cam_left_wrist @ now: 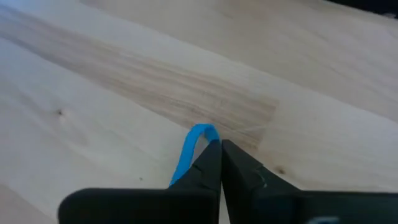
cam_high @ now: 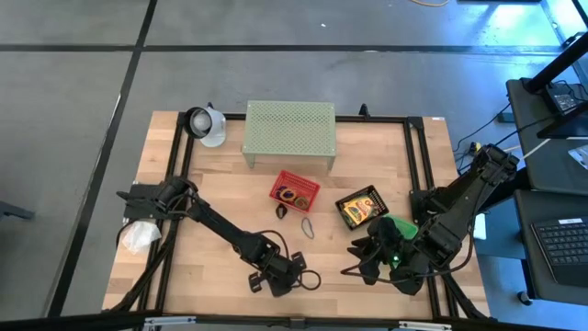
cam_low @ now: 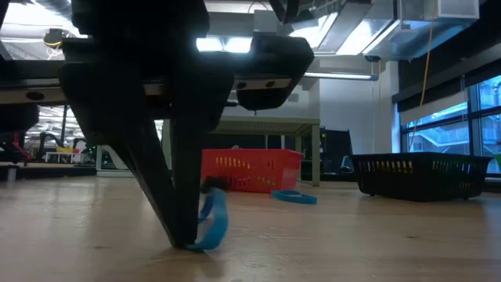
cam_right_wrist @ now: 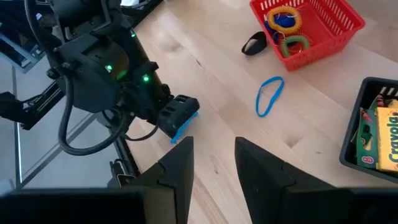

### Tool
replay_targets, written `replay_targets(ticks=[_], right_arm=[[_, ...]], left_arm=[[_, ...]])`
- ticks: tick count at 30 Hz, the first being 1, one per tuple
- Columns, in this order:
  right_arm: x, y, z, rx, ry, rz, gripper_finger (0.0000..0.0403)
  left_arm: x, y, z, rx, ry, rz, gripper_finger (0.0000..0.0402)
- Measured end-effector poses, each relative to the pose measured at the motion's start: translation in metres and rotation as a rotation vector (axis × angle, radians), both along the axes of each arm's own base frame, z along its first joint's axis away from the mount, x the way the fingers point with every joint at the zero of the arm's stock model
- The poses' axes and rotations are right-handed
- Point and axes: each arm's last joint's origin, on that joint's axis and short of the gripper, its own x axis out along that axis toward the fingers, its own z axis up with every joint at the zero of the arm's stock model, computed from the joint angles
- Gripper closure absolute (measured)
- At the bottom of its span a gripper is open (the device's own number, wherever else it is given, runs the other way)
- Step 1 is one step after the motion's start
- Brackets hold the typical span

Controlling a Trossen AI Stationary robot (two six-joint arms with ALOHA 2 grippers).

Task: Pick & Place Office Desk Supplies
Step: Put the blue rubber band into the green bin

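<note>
Pinching a blue rubber band (cam_left_wrist: 198, 140), your left gripper (cam_left_wrist: 221, 163) has its jaws pressed together on the loop right at the table (cam_high: 220, 188), near the front edge. In the low view the thin band (cam_low: 211, 222) bows out beside the dark fingertips, which touch the wood. You have bare pale planks all around that spot. Your right gripper (cam_right_wrist: 211, 162) waits over the front right corner, jaws spread and holding nothing. Farther in, a second blue band (cam_right_wrist: 269, 95) lies flat and alone, with a small black clip (cam_right_wrist: 254, 43) beyond it. Next comes the red mesh basket (cam_high: 295, 190) with coloured loops inside, and the black tray (cam_high: 363, 208) holding crayon boxes (cam_right_wrist: 387, 138). At the back edge stands the perforated green shelf (cam_high: 289, 130), beside a white cup (cam_high: 204, 123).
</note>
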Motion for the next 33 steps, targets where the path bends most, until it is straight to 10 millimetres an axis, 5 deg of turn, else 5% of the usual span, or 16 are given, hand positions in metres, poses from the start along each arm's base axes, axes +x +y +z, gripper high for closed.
replay_targets(ticks=[7, 19, 28, 33], right_arm=[[0.000, 0.000, 0.000, 0.000, 0.000, 0.000, 0.0285], [0.004, 0.003, 0.000, -0.129, -0.025, 0.085, 0.0285], [0.042, 0.029, -0.025, -0.323, -0.082, 0.248, 0.0279], [0.071, 0.033, -0.044, -0.368, -0.111, 0.244, 0.0240]], left_arm=[[-0.002, 0.002, 0.010, -0.054, 0.032, 0.158, 0.0400], [-0.013, 0.013, 0.090, -0.256, -0.094, 0.393, 0.0400], [-0.034, 0.040, 0.152, -0.387, -0.173, 0.558, 0.0400], [-0.044, 0.049, 0.174, -0.458, -0.203, 0.616, 0.0400]])
